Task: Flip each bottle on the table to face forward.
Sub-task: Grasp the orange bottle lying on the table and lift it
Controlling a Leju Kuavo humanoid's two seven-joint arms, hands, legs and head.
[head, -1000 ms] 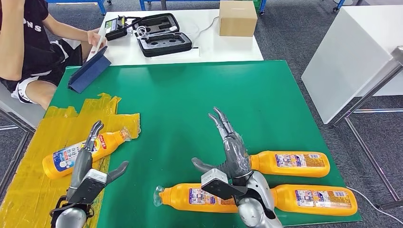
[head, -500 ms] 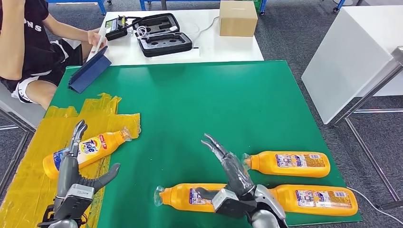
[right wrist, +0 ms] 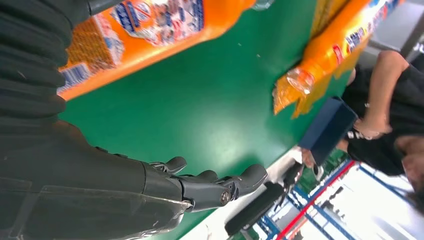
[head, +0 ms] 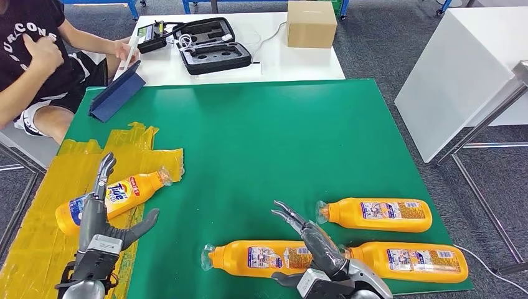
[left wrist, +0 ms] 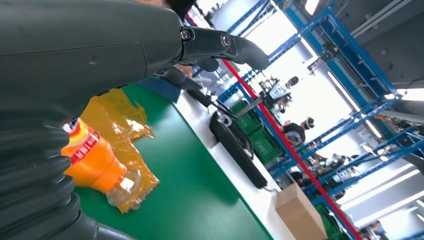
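Several orange detergent bottles lie on their sides on the green table (head: 249, 124). One bottle (head: 124, 190) rests on yellow tape at the left, its Tide front label up; my left hand (head: 99, 221) hovers open over its base end, fingers spread. The left wrist view has this bottle's neck (left wrist: 92, 162) beyond the fingers (left wrist: 220, 42). A second bottle (head: 255, 257) lies near the front edge, back label up, with my right hand (head: 314, 243) open above its right half. Two more bottles (head: 377, 215) (head: 411, 261) lie to the right, back labels up. The right wrist view looks past the fingers (right wrist: 215, 187) at the near bottle (right wrist: 150, 25).
A person (head: 37, 62) sits at the far left beside a blue tablet case (head: 117, 96). Behind the green table, a white table carries a black case (head: 215, 43) and a cardboard box (head: 311, 23). A white cabinet (head: 461, 75) stands at the right.
My right hand has drawn back and down toward the front edge, now low over the near bottle. The left hand has risen slightly. The person has lowered an arm.
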